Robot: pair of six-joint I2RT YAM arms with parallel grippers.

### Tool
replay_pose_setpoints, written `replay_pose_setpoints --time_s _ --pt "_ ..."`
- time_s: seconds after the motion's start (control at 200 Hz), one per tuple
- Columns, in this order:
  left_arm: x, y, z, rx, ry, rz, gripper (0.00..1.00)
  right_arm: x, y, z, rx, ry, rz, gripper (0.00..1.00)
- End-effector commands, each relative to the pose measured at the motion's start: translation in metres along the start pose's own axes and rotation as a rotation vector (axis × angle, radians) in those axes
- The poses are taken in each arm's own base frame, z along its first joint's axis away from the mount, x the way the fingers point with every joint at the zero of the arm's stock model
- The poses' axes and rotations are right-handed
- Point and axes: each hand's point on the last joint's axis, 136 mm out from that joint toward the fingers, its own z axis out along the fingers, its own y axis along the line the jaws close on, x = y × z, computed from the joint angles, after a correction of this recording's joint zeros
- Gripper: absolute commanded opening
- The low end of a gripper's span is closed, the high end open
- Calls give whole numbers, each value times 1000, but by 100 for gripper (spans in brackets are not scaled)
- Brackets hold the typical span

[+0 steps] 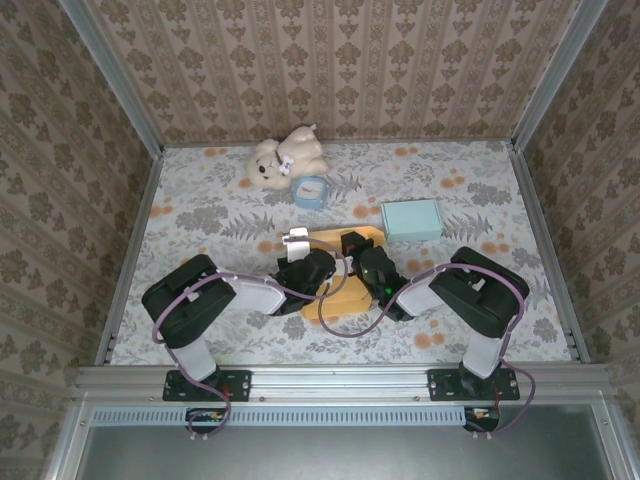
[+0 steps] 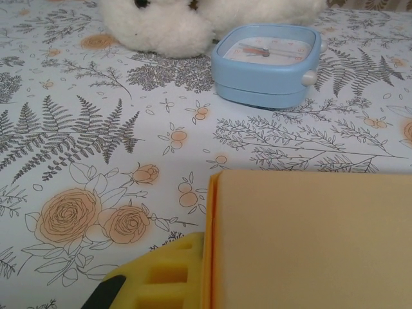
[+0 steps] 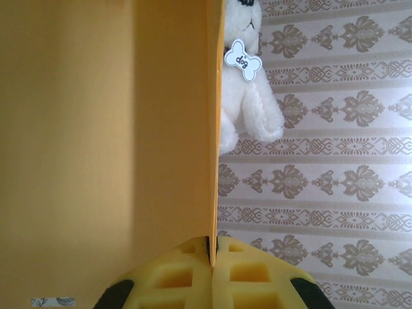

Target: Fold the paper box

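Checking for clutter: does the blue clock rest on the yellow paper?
No, the clock stands on the cloth beyond the paper, with bare cloth between them.

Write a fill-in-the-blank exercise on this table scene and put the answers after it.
1. The clock beside the plush dog is ____ in colour.
2. The bone-shaped tag on the plush dog reads ____.
3. From the top view, the pale teal box lies to the ____ of the clock.
4. The right gripper grips the paper box by its ____.

Missing words: blue; dog; right; edge.
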Motion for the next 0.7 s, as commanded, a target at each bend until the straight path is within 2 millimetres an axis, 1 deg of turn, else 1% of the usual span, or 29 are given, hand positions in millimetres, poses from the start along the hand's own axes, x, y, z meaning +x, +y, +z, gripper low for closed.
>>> replay_pose_setpoints --time_s 0.0,0.055,0.1,0.24,0.35,0.445,0.585,0.645,0.695 --pt "-4 71 11 -285 -35 25 3 26 51 -8 -165 86 -62 0" --pt "-2 71 13 -269 -23 17 4 26 51 -9 -169 85 -56 0" --pt "-1 65 15 -225 -16 8 7 27 53 -8 -181 87 -53 0" --pt "-4 40 15 -64 1 -1 19 27 57 -7 -197 93 -47 0" --pt "-8 25 10 21 21 -16 24 29 54 -6 -189 105 -37 0" --pt "-11 21 4 63 28 -29 28 31 53 -5 -188 113 -19 0" --pt "-15 21 -7 109 37 -49 33 33 54 -5 -198 120 -10 0" --pt "-18 22 -13 127 40 -58 36 34 54 -4 -200 124 -9 0" --pt "-20 23 -18 146 44 -64 41 33 54 -4 -201 124 -7 0"
